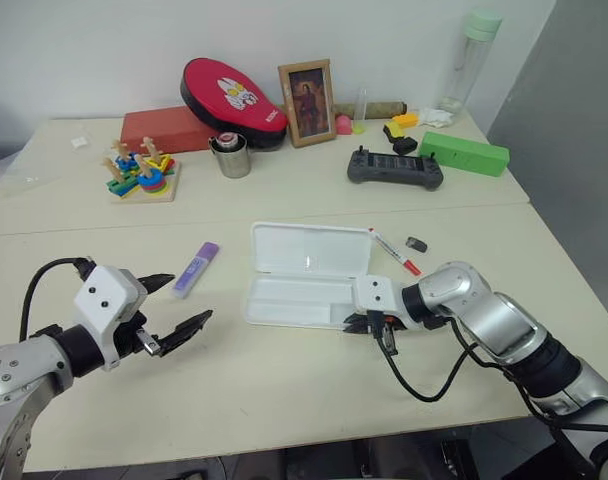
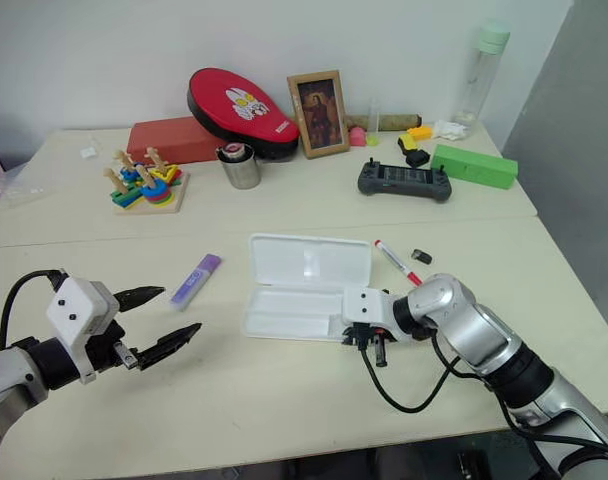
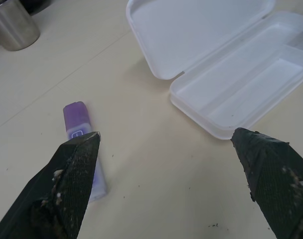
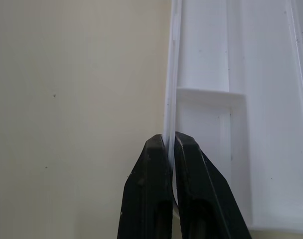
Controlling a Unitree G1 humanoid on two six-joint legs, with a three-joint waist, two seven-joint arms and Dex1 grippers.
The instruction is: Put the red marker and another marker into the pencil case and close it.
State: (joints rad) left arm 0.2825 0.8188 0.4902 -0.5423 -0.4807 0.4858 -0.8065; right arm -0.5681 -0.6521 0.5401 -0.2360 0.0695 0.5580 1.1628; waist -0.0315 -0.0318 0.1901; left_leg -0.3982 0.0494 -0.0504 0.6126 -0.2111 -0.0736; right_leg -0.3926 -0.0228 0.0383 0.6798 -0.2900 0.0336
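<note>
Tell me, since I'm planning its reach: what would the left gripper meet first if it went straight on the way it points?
Probably bare table. The left gripper, jaws open, aims between the purple highlighter and the open pencil case; depth is unclear.

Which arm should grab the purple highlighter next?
Left. Its gripper is open, just short of the highlighter. The right gripper is shut on the pencil case wall.

The flat white plastic pencil case (image 1: 309, 275) looks smooth and faintly glossy; the cream table (image 1: 284, 380) is matt; the steel cup (image 1: 232, 157) is brushed metal.
</note>
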